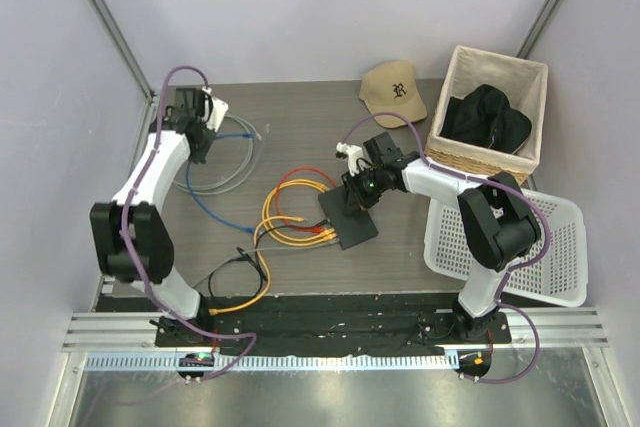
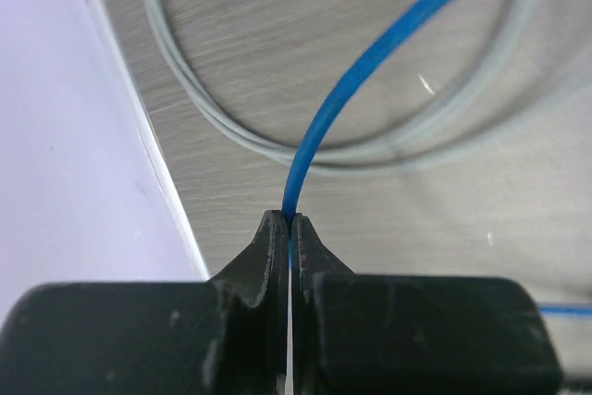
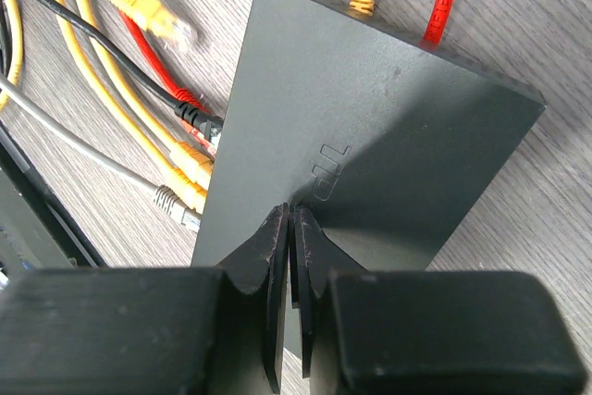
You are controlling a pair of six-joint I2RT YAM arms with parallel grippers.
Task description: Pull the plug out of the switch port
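The switch (image 1: 349,218) is a flat black box lying mid-table; in the right wrist view its top (image 3: 370,108) fills the middle of the frame. My right gripper (image 3: 291,210) is shut, its tips resting on the switch's top (image 1: 354,191). Black, yellow and grey plugs (image 3: 190,159) sit along the switch's left side, and a yellow plug (image 3: 363,5) is at its far edge. A loose yellow plug (image 3: 153,14) lies beside them. My left gripper (image 2: 290,220) is shut on a thin blue cable (image 2: 388,48) near the table's back left (image 1: 199,150). The blue cable's plug end lies near the yellow cables.
A grey cable (image 1: 232,159) lies coiled under the left gripper, close to the table's left edge (image 2: 162,164). Orange, red and yellow cables (image 1: 290,202) loop left of the switch. A tan cap (image 1: 395,91), a wicker basket (image 1: 530,82) holding a black garment and a white perforated tray (image 1: 555,247) stand on the right.
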